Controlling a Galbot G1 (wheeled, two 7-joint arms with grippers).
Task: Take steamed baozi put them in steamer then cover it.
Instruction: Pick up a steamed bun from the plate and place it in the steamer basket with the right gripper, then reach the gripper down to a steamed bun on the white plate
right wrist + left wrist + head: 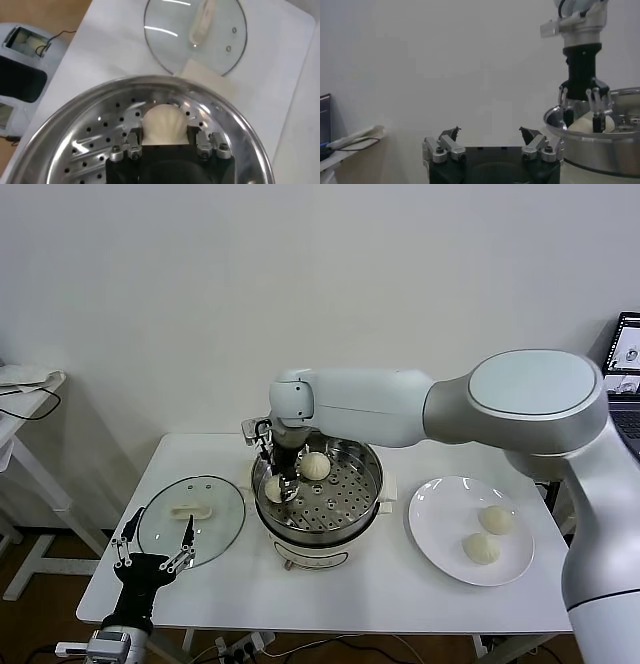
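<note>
Head view, white table (pixel 330 594) against plain wall, steamer (pixel 325 519) centred

My right gripper (pixel 168 146) is cut off by the lower edge of the right wrist frame; its fingertips are hidden against the baozi (pixel 162 125), so contact cannot be judged. The steamer (pixel 75 112) runs off the bottom and left edges. In the left wrist frame, my left gripper (pixel 490 135) is cropped at the bottom edge, and the steamer (pixel 600 145) at the right. In the head frame, lower left, my left arm leaves the frame; at far right, a laptop (pixel 625 384) is cropped.
</note>
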